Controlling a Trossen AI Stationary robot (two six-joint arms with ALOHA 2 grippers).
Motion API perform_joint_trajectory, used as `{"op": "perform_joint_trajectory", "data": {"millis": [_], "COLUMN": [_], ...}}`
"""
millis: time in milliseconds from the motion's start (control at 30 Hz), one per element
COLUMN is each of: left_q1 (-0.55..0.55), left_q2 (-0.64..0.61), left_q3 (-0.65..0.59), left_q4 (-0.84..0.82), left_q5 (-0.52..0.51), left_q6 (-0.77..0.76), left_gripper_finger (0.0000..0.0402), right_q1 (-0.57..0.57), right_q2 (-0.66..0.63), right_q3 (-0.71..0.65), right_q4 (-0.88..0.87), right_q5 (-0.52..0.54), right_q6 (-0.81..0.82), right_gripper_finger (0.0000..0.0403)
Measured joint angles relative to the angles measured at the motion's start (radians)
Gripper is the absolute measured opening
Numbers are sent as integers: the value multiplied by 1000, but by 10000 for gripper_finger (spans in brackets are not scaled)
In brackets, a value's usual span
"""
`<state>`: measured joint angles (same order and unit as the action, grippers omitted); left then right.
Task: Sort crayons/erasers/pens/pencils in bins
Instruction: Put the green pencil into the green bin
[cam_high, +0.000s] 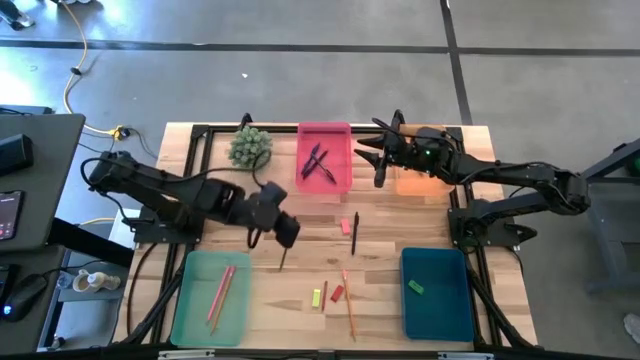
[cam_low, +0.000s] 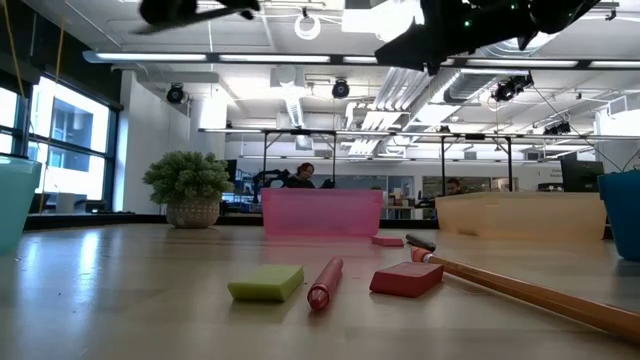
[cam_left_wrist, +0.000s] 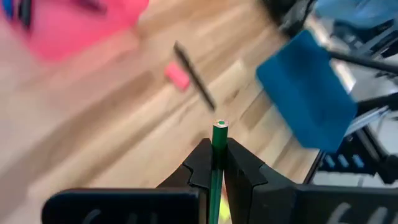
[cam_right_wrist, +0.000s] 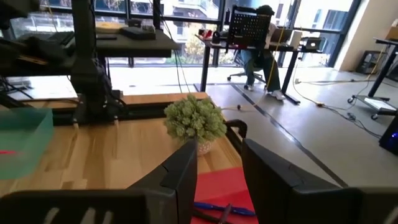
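The left pincer (cam_left_wrist: 215, 163) is clamped on a thin green pencil (cam_left_wrist: 219, 140) above the counter's (cam_high: 300, 215) bare middle. The right pincer (cam_high: 372, 150), fingers apart, hovers over the pink plastic bin's (cam_high: 325, 135) right edge.

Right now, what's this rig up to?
Sorting stationery into bins. The left gripper is shut on a green stick, held above the table middle. The right gripper is open and empty over the back edge, between the pink bin, which holds pens, and the orange bin. The green bin has pencils, the blue bin a green eraser. Several erasers and sticks lie loose on the table.
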<state>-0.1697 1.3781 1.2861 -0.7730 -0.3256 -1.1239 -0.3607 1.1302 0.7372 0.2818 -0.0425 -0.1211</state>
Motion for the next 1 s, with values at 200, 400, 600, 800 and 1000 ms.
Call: {"op": "perform_joint_trajectory", "data": {"millis": [200, 400, 600, 800, 1000], "left_q1": [-113, -231, -343, -421, -467], "left_q2": [0, 0, 21, 77, 141], "left_q3": [0, 0, 0, 0, 0], "left_q4": [-145, -290, -425, -539, -600], "left_q5": [19, 61, 62, 99, 141], "left_q6": [-208, -414, -643, -814, -909], "left_gripper_finger": [10, 10, 10, 10, 10], "right_q1": [0, 0, 0, 0, 0], "right_q2": [3, 3, 3, 4, 4], "right_q3": [0, 0, 0, 0, 0], "right_q4": [-12, -13, -12, -11, -11], "right_q5": [0, 8, 8, 9, 9], "right_q6": [-36, -38, -45, -45, -45], "right_gripper_finger": [119, 119, 119, 119, 119]}}
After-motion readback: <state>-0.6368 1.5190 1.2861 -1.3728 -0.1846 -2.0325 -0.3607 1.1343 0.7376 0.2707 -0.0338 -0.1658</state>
